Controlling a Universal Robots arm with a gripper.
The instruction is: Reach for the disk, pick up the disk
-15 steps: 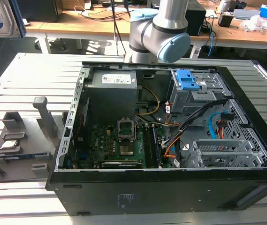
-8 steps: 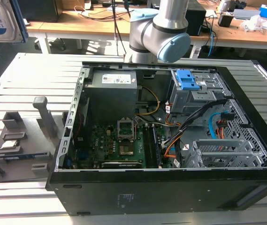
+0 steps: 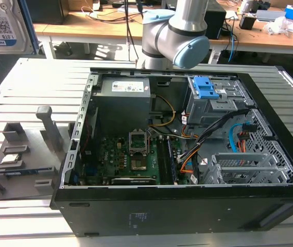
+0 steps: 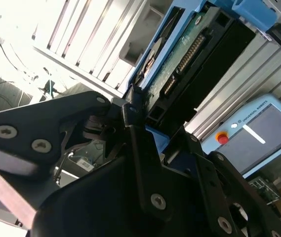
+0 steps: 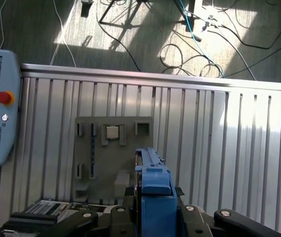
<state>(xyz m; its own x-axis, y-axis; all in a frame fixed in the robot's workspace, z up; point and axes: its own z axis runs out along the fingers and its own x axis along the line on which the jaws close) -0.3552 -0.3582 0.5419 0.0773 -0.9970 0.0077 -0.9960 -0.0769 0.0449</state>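
One disk [image 5: 156, 202] above grey slotted plate [image 5: 111, 159]

An open computer case [image 3: 161, 216] lies on a slatted metal table [image 3: 33, 82]. Behind it stands the robot arm [image 3: 179, 31]. The disk [image 3: 2, 25] is in the upper corner on the exterior view's left, its label toward the camera. A grey fixture plate [image 3: 28, 154] lies just beside the case.

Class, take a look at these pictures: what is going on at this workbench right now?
A robot arm has the disk, a hard drive in a blue frame, clamped between the jaws of its gripper. The disk is held in the air, above the slatted table and the grey fixture plate. The exterior view shows an open computer case lying on that table.
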